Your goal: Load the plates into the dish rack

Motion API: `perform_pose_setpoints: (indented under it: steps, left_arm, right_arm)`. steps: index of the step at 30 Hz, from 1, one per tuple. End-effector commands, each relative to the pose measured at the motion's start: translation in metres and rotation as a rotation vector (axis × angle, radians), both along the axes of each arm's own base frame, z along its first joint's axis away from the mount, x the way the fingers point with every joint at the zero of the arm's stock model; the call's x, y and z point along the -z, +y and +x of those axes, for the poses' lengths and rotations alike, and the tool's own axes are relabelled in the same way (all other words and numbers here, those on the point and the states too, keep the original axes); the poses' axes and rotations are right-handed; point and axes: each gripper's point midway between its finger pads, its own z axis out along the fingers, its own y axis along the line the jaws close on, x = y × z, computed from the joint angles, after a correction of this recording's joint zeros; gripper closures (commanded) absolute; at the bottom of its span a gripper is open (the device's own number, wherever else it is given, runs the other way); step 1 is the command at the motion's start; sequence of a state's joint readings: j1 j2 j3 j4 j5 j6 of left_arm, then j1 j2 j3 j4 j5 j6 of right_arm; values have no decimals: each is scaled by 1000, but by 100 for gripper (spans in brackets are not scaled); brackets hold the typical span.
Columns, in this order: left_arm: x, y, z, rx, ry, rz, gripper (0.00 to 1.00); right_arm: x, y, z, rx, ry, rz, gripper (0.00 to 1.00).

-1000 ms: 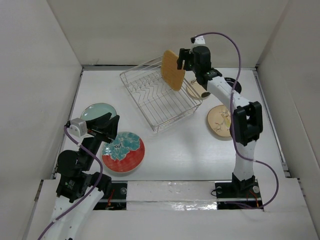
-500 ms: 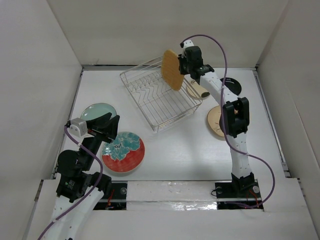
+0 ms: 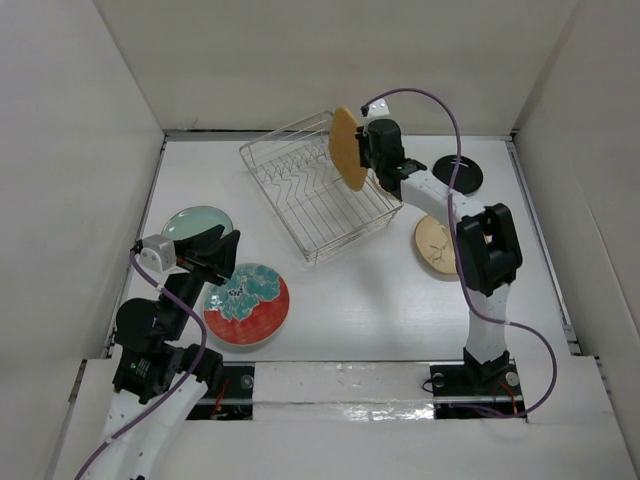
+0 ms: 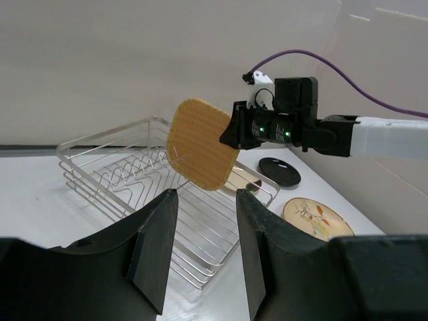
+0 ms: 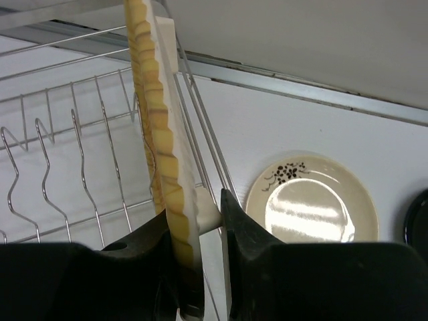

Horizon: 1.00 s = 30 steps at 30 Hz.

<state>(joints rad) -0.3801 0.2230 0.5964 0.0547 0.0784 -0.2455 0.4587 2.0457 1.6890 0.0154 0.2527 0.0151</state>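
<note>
The rounded-square wooden plate (image 3: 347, 148) is golden, with a grid-textured face and a pale scalloped edge. It stands on edge over the far right side of the dish rack (image 3: 277, 207), a silver wire basket with zigzag prongs. The right jaws are clamped on its rim. The left jaws gape apart near the glossy red plate with teal flowers (image 3: 246, 303) on the white tabletop (image 3: 350, 310).

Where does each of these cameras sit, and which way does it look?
Top external: above and behind, looking down on the table; the left arm and right arm show.
Left wrist: on the left gripper, facing the dish rack; its open fingers show.
Right wrist: on the right gripper, sighting along the wooden plate it clamps.
Shared: all three show that plate and rack.
</note>
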Motion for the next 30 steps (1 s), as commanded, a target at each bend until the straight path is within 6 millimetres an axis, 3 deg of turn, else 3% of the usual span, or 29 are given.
perform_pose_setpoints:
  steps: [1,6,7,8,13,19,24,25,26,30]
  left_arm:
    - [-7,-4,0,18,-23,-5,63]
    - [-6,-4,0,18,-21,-5,63]
    - [-6,-4,0,20,-19,-4,63]
    - [-6,-5,0,23,-20,-4,63]
    - [-6,-5,1,25,-18,-4,63]
    - [-5,-5,1,25,-16,-3,63]
    - [-5,-5,1,24,-16,0,63]
    - [-5,-5,1,24,-16,0,63]
    - [-5,-5,1,21,-17,-3,63]
    - [-5,-5,1,21,-17,-1,63]
  right_arm:
    - [-59,12,-12,18,-149,78,100]
    - [-55,11,-25,35,-129,57,100]
    - [-70,6,-26,61,-172,76,100]
    - [-68,2,-26,75,-184,70,100]
    - [-94,-4,-10,134,-297,119,100]
    - [-105,-1,10,167,-392,128,100]
    - [-95,13,25,130,-379,116,100]
    - [-80,18,29,112,-346,97,100]
    - [-84,21,32,108,-351,103,100]
    - [-69,32,39,70,-319,94,100]
